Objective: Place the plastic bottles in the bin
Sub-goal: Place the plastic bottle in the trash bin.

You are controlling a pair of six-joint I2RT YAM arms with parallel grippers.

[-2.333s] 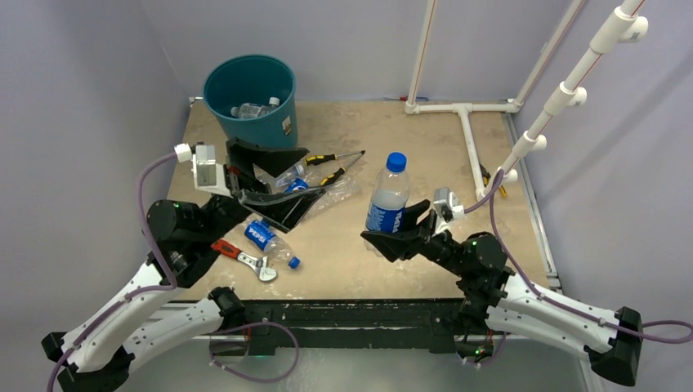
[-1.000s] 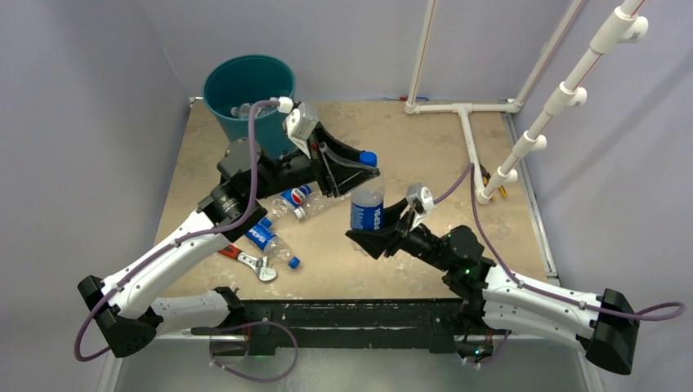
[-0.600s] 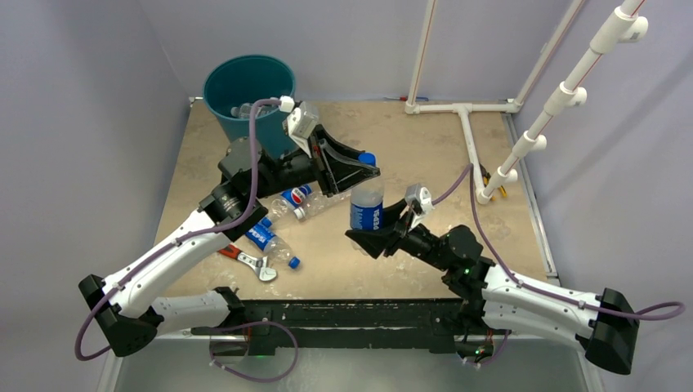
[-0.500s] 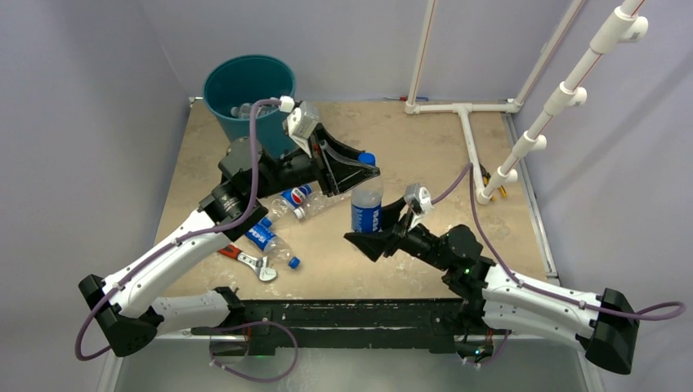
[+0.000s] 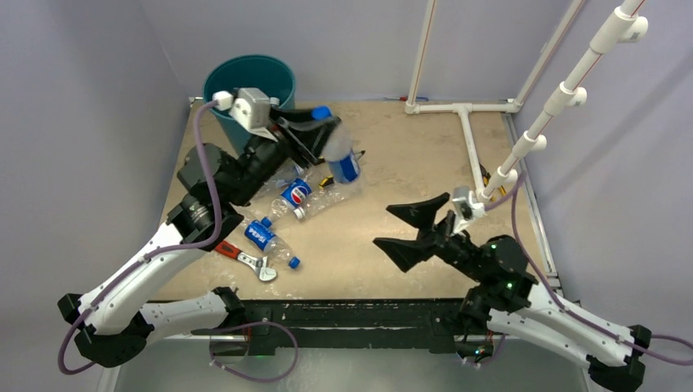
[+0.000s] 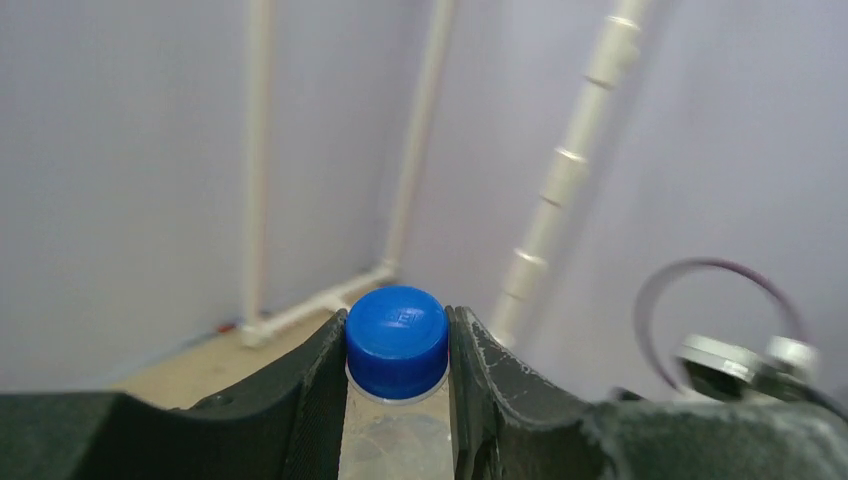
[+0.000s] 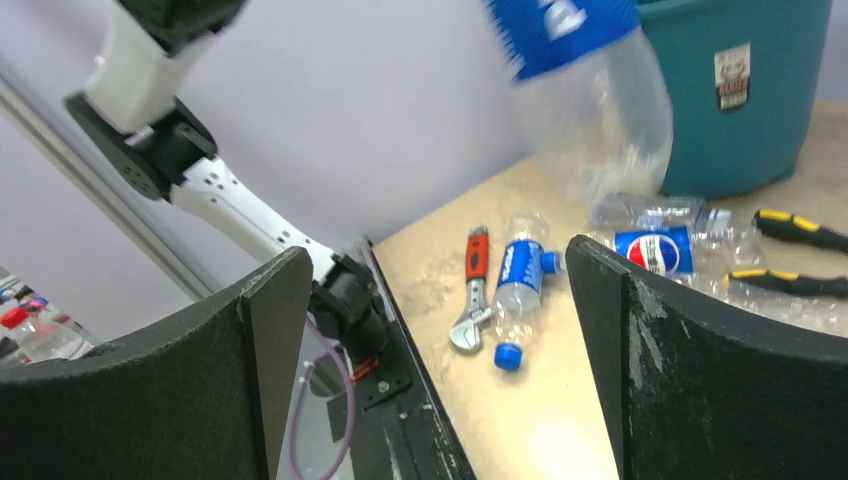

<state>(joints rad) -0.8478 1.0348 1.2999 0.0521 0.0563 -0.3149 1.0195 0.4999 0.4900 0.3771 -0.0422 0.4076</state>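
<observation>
Pepsi bottle (image 5: 343,159) pinched at neck under blue cap (image 6: 397,338) by left gripper (image 5: 325,124), jaws tight on it. Tilted, lifted off table (image 5: 409,155), just right of bin (image 5: 261,77), not over rim. Right gripper (image 5: 398,229) empty, jaws spread wide, well apart from held bottle. Loose bottles (image 5: 266,237) lying flat beside wrench (image 5: 245,257).

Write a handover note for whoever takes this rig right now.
Left gripper: shut on the held bottle at its cap, aloft just right of the bin, not over it.
Right gripper: open, empty.
Done: unclear; the left arm hides the bin's bottom.
To do: drop the held bottle, then bin the near Pepsi bottle by the wrench and the far Pepsi bottle.
</observation>
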